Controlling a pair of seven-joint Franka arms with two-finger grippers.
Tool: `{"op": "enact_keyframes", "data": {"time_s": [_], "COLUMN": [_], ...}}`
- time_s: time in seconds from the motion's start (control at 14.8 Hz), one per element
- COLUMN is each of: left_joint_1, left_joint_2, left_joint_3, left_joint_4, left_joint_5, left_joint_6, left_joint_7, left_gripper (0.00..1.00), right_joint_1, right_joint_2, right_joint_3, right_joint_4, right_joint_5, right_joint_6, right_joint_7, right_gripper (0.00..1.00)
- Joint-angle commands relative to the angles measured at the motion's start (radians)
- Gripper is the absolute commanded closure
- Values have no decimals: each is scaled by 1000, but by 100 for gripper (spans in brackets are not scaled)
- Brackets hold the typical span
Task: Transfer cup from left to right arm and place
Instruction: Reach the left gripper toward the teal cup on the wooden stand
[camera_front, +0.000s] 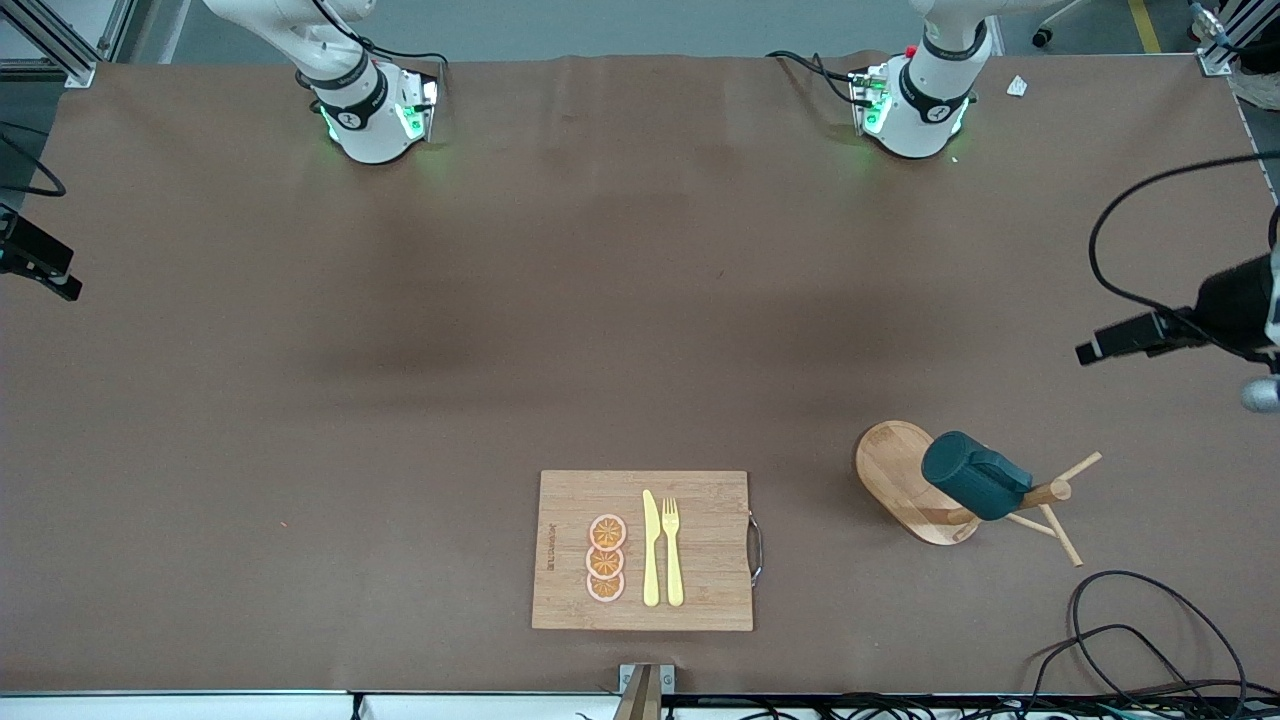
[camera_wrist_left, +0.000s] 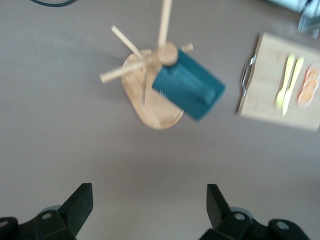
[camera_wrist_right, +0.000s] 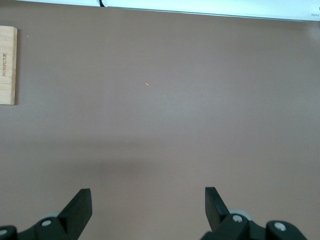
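— Where's the cup (camera_front: 975, 476)?
— On a peg of the wooden stand (camera_front: 905, 480), ahead of the left hand (camera_wrist_left: 150, 207), which hovers spread wide and empty.
— And the right hand (camera_wrist_right: 148, 210)?
— Also wide, empty, over bare worktop (camera_wrist_right: 190, 115).

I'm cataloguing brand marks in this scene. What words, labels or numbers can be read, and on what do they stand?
Cutting board: a dark printed mark along the edge toward the right arm's end, too small to read.
Cup, peg stand: no text visible.
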Motion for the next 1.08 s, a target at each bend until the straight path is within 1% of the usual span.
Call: {"op": "enact_keyframes", "data": {"time_s": [0.0, 0.14, 0.27, 0.47, 0.54, 1.02], "left_joint_1": [-19, -27, -19, -34, -33, -48], "left_joint_2": [68, 93, 134, 186, 200, 251], "left_joint_3": [-5, -7, -5, -10, -13, -13], "left_joint_4": [61, 65, 67, 72, 72, 67], "left_joint_5": [-42, -73, -165, -179, -180, -182], "left_joint_6": [78, 96, 122, 217, 237, 242], "left_joint_7": [-209, -315, -409, -528, -541, -578], "left_gripper": [0, 0, 0, 0, 0, 0], "right_joint_1": [-17, -17, -17, -19, -19, -19], "right_joint_2": [7, 7, 7, 7, 7, 7], "right_joint_3": [14, 14, 14, 14, 14, 14], "right_joint_4": [16, 16, 16, 16, 16, 16], "right_joint_5": [-3, -3, -3, -3, -1, -1], "right_joint_6": [-10, -12, -10, -10, -10, -10], "right_joint_7": [6, 6, 6, 4, 4, 4], "right_gripper": [0, 0, 0, 0, 0, 0]}}
